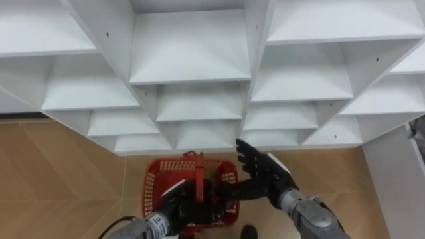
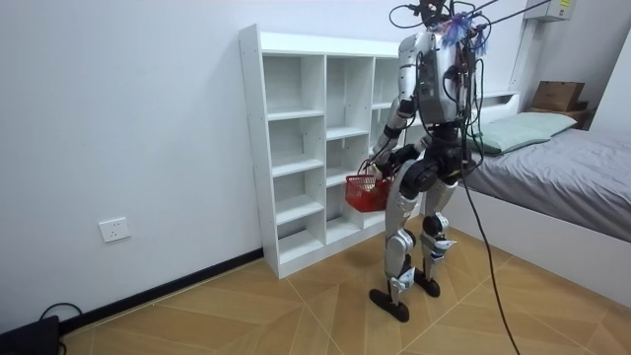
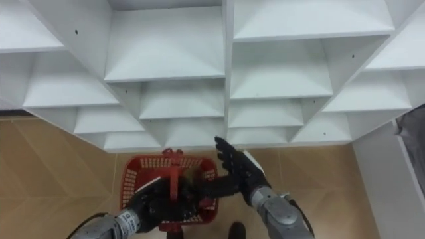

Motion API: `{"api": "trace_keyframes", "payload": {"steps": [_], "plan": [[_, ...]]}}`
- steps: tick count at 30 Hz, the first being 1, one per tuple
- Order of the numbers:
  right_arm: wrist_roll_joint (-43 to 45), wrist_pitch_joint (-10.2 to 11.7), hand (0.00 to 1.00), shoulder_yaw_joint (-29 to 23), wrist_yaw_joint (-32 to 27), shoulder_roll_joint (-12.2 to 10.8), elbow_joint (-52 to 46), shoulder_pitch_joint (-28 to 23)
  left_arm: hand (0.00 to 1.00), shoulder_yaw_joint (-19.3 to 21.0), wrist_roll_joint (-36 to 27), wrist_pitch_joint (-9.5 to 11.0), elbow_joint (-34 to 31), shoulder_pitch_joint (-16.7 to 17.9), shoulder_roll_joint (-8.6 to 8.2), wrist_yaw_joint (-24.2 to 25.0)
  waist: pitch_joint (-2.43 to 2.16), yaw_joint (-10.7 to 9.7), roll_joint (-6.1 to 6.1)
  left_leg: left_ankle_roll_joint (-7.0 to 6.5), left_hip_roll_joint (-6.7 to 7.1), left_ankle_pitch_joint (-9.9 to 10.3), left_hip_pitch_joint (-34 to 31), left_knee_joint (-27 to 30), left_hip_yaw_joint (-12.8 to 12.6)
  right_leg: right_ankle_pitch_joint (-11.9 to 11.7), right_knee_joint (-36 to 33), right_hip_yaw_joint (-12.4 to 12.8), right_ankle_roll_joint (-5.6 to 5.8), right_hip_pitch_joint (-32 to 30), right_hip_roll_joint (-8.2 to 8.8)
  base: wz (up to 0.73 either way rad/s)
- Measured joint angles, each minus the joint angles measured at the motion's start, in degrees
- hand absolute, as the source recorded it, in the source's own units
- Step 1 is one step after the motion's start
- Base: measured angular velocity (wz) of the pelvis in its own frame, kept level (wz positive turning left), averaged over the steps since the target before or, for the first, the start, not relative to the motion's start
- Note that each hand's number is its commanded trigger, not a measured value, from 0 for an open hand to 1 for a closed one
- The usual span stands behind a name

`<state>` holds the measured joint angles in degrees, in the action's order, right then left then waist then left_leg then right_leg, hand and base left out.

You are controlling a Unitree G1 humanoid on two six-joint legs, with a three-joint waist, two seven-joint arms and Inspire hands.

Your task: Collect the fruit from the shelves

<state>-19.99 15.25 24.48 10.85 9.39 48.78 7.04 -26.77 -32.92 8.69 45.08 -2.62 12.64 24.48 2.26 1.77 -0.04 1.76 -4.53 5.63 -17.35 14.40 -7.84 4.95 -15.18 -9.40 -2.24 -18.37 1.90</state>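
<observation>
Closet (image 1: 189,46) shelving of white board takes up the upper part of both eye views, its open compartments seen from above and stepping down toward the wooden floor (image 1: 60,172). Just below the closet's bottom edge hangs a red mesh basket (image 1: 156,174), over the floor and close in front of the robot. The left hand (image 1: 180,202) comes in from the lower left and sits over the middle of the basket, its dark fingers curled round the red handle (image 1: 198,171) that arches across the top. The right hand (image 1: 264,172) comes in from the lower right and hovers beside the basket's right rim, fingers straight and spread, holding nothing, their tips pointing up toward the lowest shelf. Whether any fruit lies in the basket cannot be told: the left hand and the handle cover much of the inside, and what shows there is red basket and a dim patch beside the handle. In the room view the robot stands upright on both feet, right in front of the closet, which stands against a white wall (image 2: 148,118); the basket hangs at about hip height between its body and the shelves. A bed (image 2: 562,163) with grey bedding lies at the room view's right, and a socket (image 2: 114,229) sits low on the wall at the room view's left
</observation>
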Motion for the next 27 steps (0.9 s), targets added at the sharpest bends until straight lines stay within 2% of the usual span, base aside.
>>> {"api": "trace_keyframes", "payload": {"steps": [1,2,4,7,9,13,18,27], "plan": [[0.53,0.0,0.0,-0.65,-0.22,0.35,0.28,-0.91,1.0,1.1,0.12,0.16,1.35,0.37,0.09,0.5,-0.31,0.04,-0.06,0.02,-0.04,0.07,0.81,-0.12,0.02,-0.03,0.57,-0.13,0.04,1.09,-0.05,0.0],[0.62,-0.02,0.0,-1.26,-0.27,0.41,0.51,-1.47,1.0,1.95,0.15,0.21,2.1,0.7,0.1,0.78,-0.44,0.02,-0.14,0.03,-0.03,0.11,1.35,-0.29,0.02,-0.01,0.67,-0.11,0.07,1.63,-0.07,0.0],[0.67,-0.09,0.0,-4.35,-0.67,0.55,0.64,-4.4,1.0,7.08,1.0,0.63,3.5,3.8,0.28,0.96,-0.81,0.0,-0.52,0.11,0.03,0.16,3.83,-1.34,0.0,0.06,1.64,-0.27,0.22,4.06,-0.18,0.0],[0.1,-0.18,0.0,-6.22,-1.45,1.01,2.77,-6.21,1.0,9.73,1.1,0.74,6.3,5.49,0.71,0.76,-1.44,-0.1,-0.87,0.16,0.11,0.26,5.5,-1.76,0.01,0.27,2.03,-0.38,0.36,5.82,-0.19,0.04],[0.13,-0.26,0.0,-7.96,-2.13,1.55,4.28,-7.94,1.0,10.73,1.09,0.75,7.05,7.14,1.13,-0.04,-1.61,-0.05,-0.81,0.16,0.09,0.49,6.84,-1.82,0.11,0.28,2.79,-0.71,0.43,7.5,-0.22,0.02],[0.17,-0.28,0.0,-10.32,-2.68,1.98,4.44,-10.58,1.0,14.17,1.02,0.9,7.98,9.51,1.16,-1.36,-1.75,0.01,-0.79,0.2,0.24,0.58,9.17,-2.89,0.17,0.52,3.65,-0.63,0.65,9.53,-0.25,-0.01],[0.36,-0.42,0.0,-14.14,-3.89,1.9,4.88,-13.58,1.0,19.56,0.93,1.01,12.46,11.3,0.67,-2.87,-2.0,-0.03,-0.74,0.36,0.4,0.86,12.27,-3.79,-0.07,1.32,3.56,0.04,0.91,11.75,-0.3,0.0],[3.94,-0.4,0.0,-17.32,-3.78,1.44,7.77,-15.73,1.0,22.35,0.91,1.21,16.26,13.21,-0.75,-3.07,-1.91,-0.1,-0.59,0.56,0.35,1.49,14.82,-4.22,-0.01,2.11,4.13,0.04,1.04,14.46,-0.49,0.0]]}}
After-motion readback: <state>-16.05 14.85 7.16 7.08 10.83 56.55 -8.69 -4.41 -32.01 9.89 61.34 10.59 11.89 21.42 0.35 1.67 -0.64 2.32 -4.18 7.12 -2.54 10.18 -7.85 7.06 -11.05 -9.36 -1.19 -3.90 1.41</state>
